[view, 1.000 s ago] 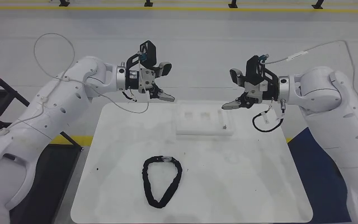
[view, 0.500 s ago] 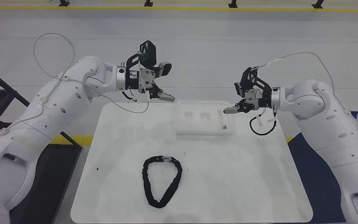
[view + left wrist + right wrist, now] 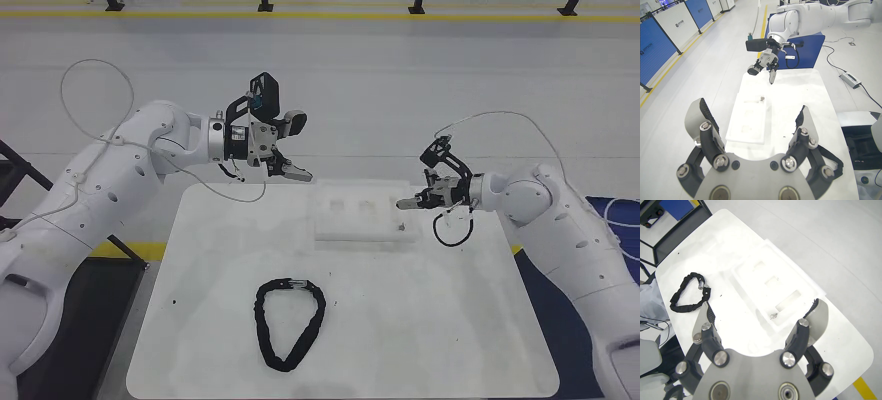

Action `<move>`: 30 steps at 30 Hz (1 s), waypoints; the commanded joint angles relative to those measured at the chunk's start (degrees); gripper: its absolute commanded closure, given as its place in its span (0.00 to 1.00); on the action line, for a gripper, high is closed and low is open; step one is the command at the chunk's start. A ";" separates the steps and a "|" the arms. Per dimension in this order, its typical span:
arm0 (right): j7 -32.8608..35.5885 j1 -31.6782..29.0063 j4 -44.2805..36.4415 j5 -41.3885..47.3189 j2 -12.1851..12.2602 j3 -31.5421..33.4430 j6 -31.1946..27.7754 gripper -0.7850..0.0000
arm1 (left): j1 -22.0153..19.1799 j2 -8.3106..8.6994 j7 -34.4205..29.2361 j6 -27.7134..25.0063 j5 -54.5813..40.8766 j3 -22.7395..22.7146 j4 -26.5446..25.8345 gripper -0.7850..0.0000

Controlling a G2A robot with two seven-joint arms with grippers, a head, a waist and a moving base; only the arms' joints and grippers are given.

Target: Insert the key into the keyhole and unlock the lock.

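White table [image 3: 450, 330]: key [image 3: 402, 226] on foam tray [image 3: 345, 228] right-end corner, well below right gripper [image 3: 405, 203], jaws wide, empty. Left gripper [image 3: 298, 173] likewise open, empty, well apart. Chain lock [image 3: 290, 323] nearer the robot.

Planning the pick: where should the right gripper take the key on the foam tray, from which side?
Probably from straight above, pinching the key across its narrow width: it lies low on the foam tray's flat ledge beside the end recess. The open right gripper hangs nearest.
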 commanded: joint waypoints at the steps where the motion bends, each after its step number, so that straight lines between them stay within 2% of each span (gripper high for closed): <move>1: 0.50 0.13 1.25 1.22 -0.66 -0.78 3.05 0.00 | 0.00 0.00 -0.01 0.00 0.00 0.00 0.00 0.00; 13: 7.97 3.25 12.38 9.34 -5.76 -5.74 14.04 0.00 | 0.00 0.00 -0.01 0.00 0.00 0.00 0.00 0.00; 20: 9.30 5.02 17.55 9.58 -8.73 -8.33 18.91 0.00 | 0.00 0.00 -0.01 0.00 0.00 0.00 0.00 0.00; 30: 9.30 5.18 17.98 9.27 -8.99 -8.60 19.34 0.00 | 0.00 0.00 -0.01 0.00 0.00 0.00 0.00 0.00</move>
